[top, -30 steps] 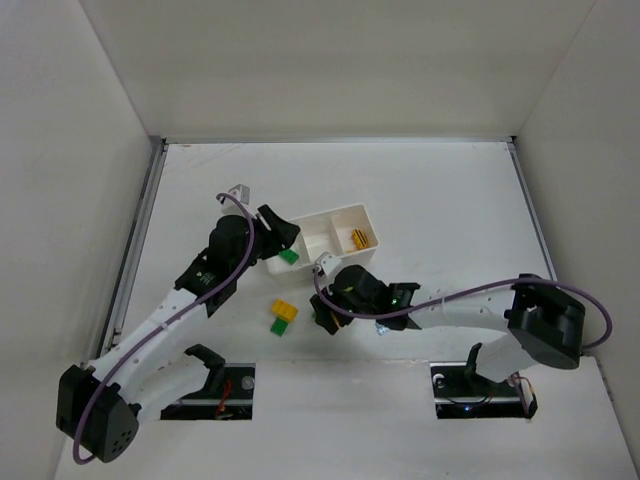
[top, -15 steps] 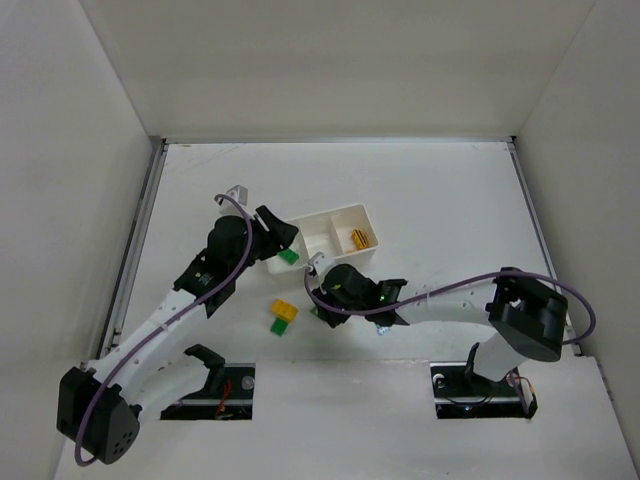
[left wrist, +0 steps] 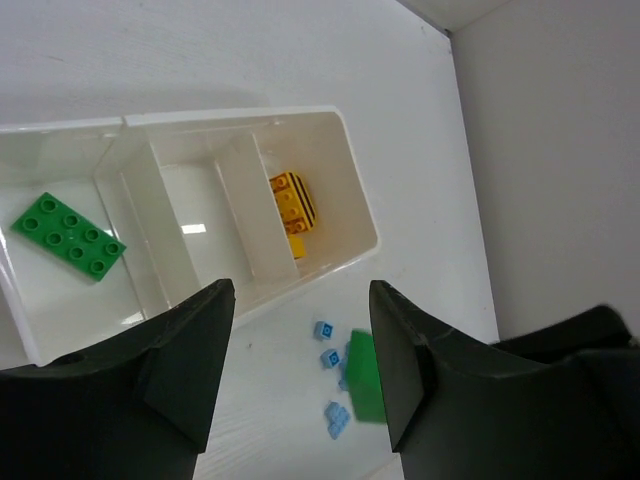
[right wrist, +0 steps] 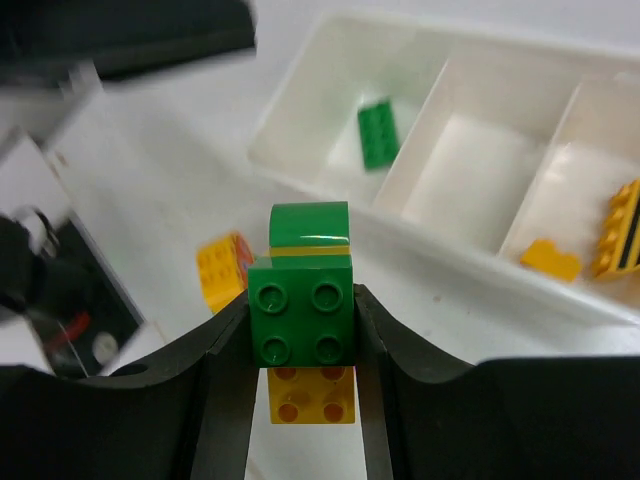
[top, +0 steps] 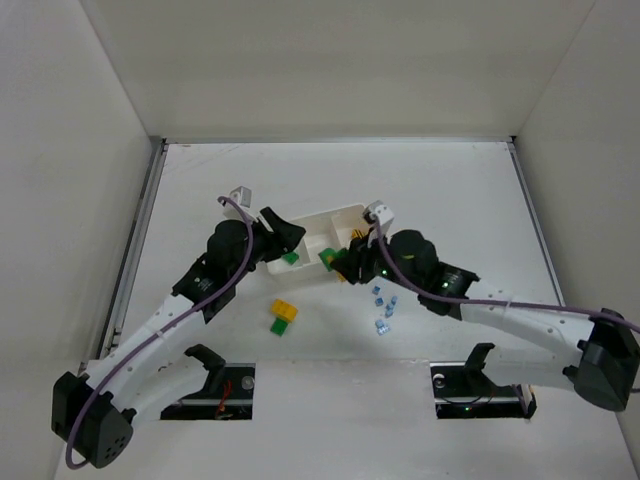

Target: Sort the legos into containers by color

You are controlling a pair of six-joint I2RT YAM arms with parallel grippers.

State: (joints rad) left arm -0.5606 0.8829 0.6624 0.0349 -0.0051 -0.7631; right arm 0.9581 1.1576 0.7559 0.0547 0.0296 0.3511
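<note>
The white three-compartment tray (top: 345, 214) sits mid-table. Its left compartment holds a green lego (top: 290, 258), its right compartment yellow legos (top: 360, 238). My right gripper (top: 341, 266) hovers at the tray's near side, shut on a green lego (right wrist: 300, 310). A yellow brick (right wrist: 310, 397) shows just under it between the fingers; I cannot tell whether it is attached. My left gripper (top: 283, 236) is open and empty above the tray's left end (left wrist: 60, 135). Pale blue legos (top: 382, 298) lie to the right. A yellow lego (top: 285, 310) and a green lego (top: 278, 326) lie near the front.
White walls enclose the table on three sides, with a metal rail (top: 140, 230) along the left edge. The two arm bases (top: 470, 385) sit at the near edge. The right arm's dark link (left wrist: 590, 345) shows at the right of the left wrist view.
My right gripper has risen from the table in front of the tray and moved back-right to the tray's near side with the green lego. The blue legos are now uncovered. The left arm barely moved.
</note>
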